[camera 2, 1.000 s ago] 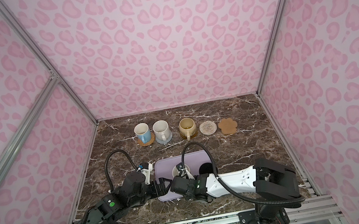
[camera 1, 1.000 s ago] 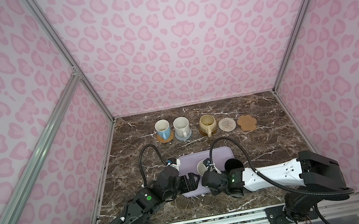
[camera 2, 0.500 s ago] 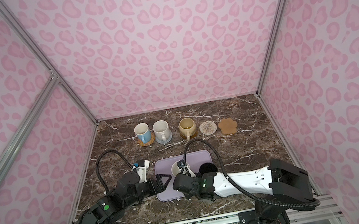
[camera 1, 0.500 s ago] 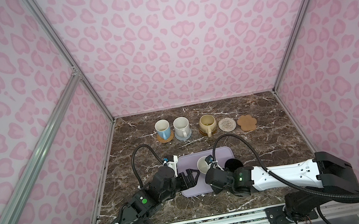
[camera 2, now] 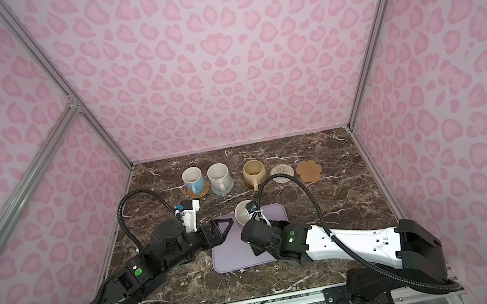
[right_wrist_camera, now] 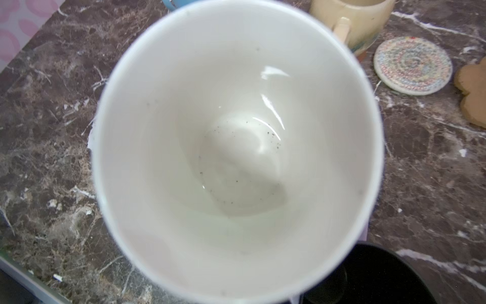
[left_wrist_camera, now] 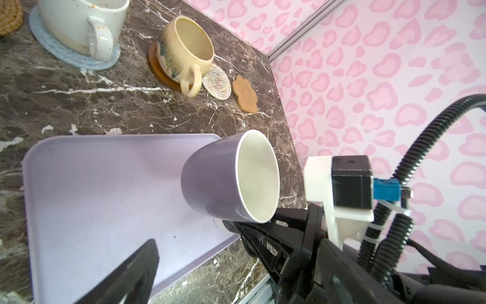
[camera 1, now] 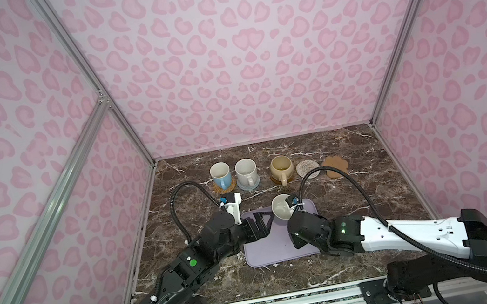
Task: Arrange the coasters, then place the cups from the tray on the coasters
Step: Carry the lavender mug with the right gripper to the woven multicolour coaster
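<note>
Three mugs (camera 1: 245, 170) are sitting on coasters (camera 1: 225, 188) at the back. Right gripper (camera 1: 292, 213) is clamping the lavender, white-lined ceramic mug (left_wrist_camera: 210, 181), tilted, clear above the pale lavender plastic tray (camera 1: 273, 249), probably bound for the bare beige woven disc coaster (camera 1: 308, 168). Left gripper (camera 1: 260, 223) is hanging wide open alongside.

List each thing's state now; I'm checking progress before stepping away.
light blue mug: upright on orange coaster
speckled white mug: upright on grey-blue coaster
yellow mug: upright on brown coaster
beige coaster: bare
paw coaster: bare
lavender mug: tilted above tray, held by right gripper
black mug: off any coaster
left gripper: open, empty
</note>
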{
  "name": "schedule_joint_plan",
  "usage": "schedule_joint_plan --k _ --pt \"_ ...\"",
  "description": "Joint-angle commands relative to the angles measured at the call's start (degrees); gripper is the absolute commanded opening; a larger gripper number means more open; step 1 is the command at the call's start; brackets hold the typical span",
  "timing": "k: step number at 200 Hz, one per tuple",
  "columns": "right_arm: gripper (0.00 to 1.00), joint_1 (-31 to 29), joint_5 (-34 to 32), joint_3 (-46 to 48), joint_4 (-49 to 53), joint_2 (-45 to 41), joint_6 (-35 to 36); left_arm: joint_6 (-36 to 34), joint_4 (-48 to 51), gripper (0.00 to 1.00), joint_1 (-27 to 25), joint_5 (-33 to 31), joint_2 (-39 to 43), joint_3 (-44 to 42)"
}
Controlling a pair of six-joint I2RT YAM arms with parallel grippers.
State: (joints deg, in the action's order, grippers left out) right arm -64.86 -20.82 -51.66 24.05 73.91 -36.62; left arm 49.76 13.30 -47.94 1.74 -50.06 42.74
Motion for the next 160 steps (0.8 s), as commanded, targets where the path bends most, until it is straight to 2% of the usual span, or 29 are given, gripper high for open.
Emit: schedule_joint_plan --k 1,27,79,124,139,160 --pt "0.0 1.48 -2.3 -0.88 -0.78 -1.49 2.23 -1.91 -4.33 0.97 0.2 1.74 -3.03 3.91" --pt "0.0 4.98 -2.55 -1.36 -0.05 -3.38 3.03 -3.15 -2.67 0.97 0.22 -0.75 -7.11 8.67" --pt "0.0 15.62 -0.44 -3.16 3.56 -5.37 4.82 -5.92 -3.05 0.97 0.25 -2.54 -15.49 16.77" --pt "0.0 25.28 2.93 -3.79 3.37 -3.42 6.12 -7.04 -5.29 0.97 1.96 -2.37 -23.67 22.41" --pt "0.0 28.08 3.02 -5.23 3.62 -1.2 6.28 -7.31 -3.51 0.97 1.97 -4.0 -27.25 25.83" --pt "0.0 31.18 3.5 -8.27 4.51 3.33 6.41 -6.89 -4.86 0.97 2.63 -2.29 -32.1 28.88"
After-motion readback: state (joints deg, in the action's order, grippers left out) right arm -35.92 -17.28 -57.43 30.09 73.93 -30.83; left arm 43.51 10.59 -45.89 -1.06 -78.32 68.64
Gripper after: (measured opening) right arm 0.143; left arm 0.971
